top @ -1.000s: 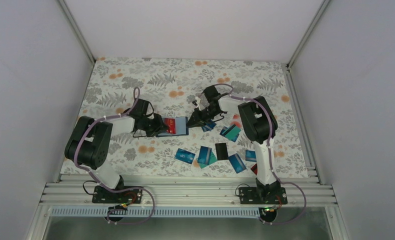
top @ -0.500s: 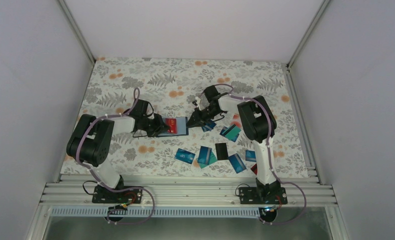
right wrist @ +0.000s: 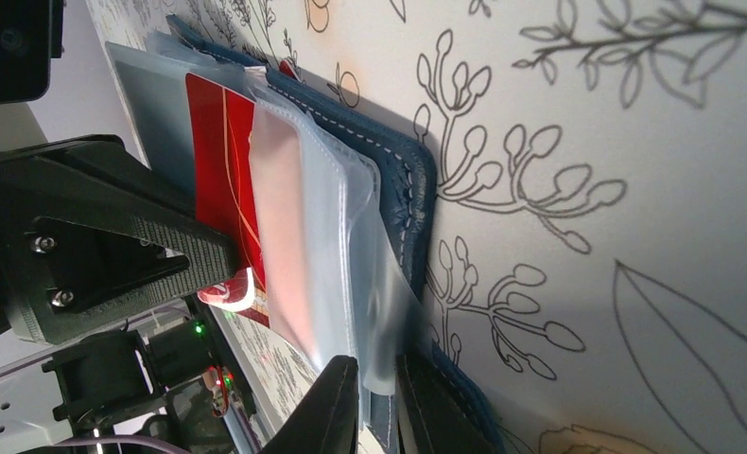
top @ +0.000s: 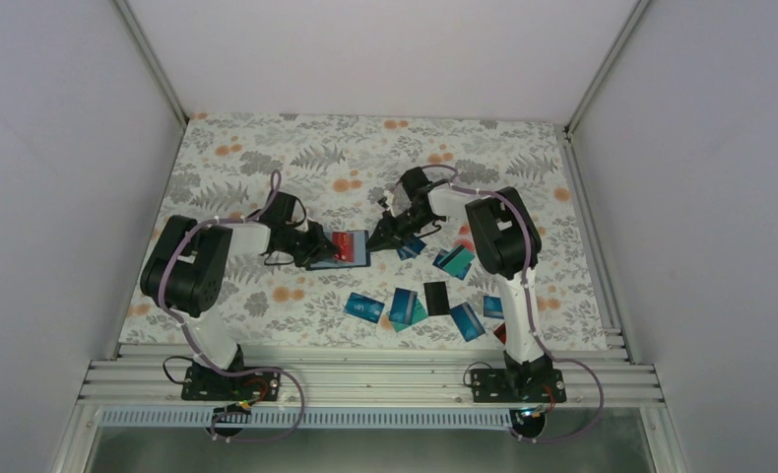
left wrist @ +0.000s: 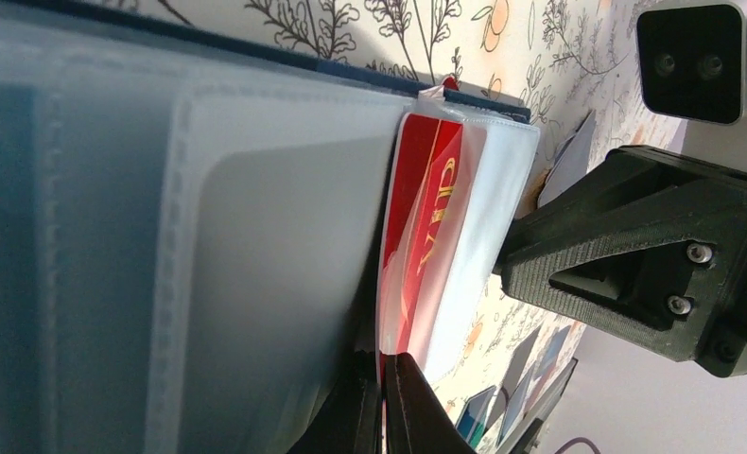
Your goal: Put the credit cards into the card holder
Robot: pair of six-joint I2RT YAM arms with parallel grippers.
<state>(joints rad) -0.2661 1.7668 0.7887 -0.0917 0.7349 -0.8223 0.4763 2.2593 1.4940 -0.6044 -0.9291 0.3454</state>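
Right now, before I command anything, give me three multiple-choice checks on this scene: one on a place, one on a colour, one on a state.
1. Where does the card holder lie?
A. Between the two tools, mid-table.
B. In the far left corner.
C. To the right of the right arm.

2. What colour is the card showing inside the holder?
A. Black.
B. Teal.
C. Red.

3. How is the right tool?
A. Open, holding nothing.
B. Shut on a clear sleeve of the holder.
C. Out of every view.

Answers:
1 A: the top view shows it lying open between the left tool and the right tool.
2 C: the red card shows through the plastic.
3 A: in the right wrist view its fingers stand a little apart at the sleeve's edge.
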